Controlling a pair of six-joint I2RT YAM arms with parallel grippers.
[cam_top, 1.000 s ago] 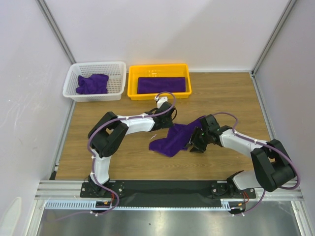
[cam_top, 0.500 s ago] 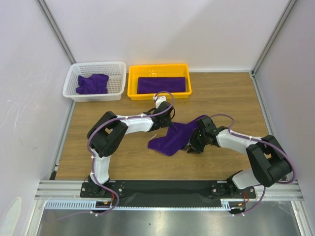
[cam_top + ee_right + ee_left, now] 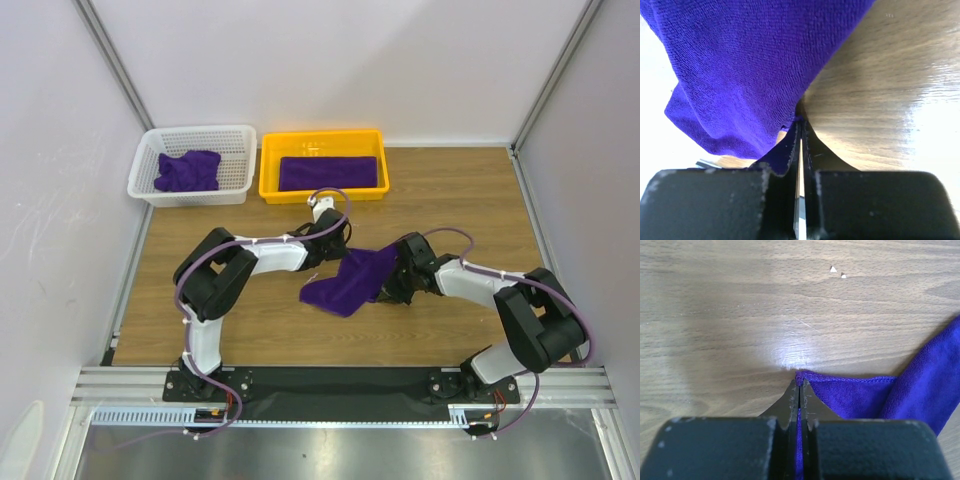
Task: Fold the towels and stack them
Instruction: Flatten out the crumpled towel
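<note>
Both grippers are on one towel [image 3: 348,282], which sits on the table [image 3: 460,200] in front of the tray [image 3: 322,194], roughly level with the tray's right half and well apart from it. Left gripper [image 3: 800,382]: fingers pressed together, clamped on a hemmed corner at the towel's tray-side end. Its wrist view shows the hem poking out just past the tips, low over the wood; can't tell if it touches. Right gripper [image 3: 800,127]: fingers together too, pinching the towel on its side toward the tray's right end. The cloth bunches over the tips and fills the upper left of that wrist view. Between the two grips the towel is part-lifted and rumpled, not flat. Its end away from the tray droops onto the table and trails toward the side of the tray's left end. Second towel [image 3: 330,172] lies inside the tray as a flat rectangle, long side along the tray's length, covering most of the floor. Third towel [image 3: 187,170] lies crumpled in the white basket [image 3: 190,196], which stands just beside the tray's left end; can't tell if they touch. Both arms reach in from the table edge opposite the tray, wrists near each other at the towel.
</note>
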